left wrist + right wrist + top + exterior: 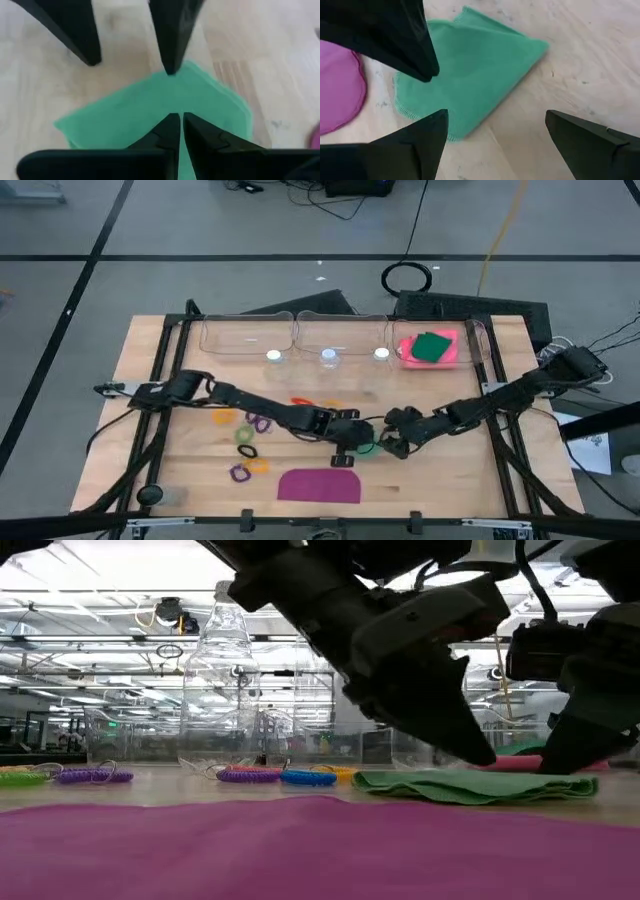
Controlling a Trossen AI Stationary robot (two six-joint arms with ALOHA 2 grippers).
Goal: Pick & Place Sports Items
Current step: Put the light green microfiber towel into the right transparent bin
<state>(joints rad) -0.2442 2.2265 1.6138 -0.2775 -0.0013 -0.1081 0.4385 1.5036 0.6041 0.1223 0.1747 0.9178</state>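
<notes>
The light green piece lies flat on the wooden table, near the middle. My left gripper is shut, its tips low over the piece's middle. My right gripper comes from the table's right and is open. One of its fingers is over the piece's edge, the other over bare wood. The purple piece lies flat near the front edge. The pink piece and the dark green piece lie in a clear bin at the far right. Coloured rings lie scattered at the left. My left gripper's shut fingertips slant down from the table's left onto the top face of the light green piece, which lies flat on the table. I cannot tell whether they touch the piece or stand just above it.
Clear plastic bins stand in a row along the far edge. A clear bottle rises behind the rings in the low view. Both arms meet over the table's middle, their grippers close together. Bare wood lies at the near right.
</notes>
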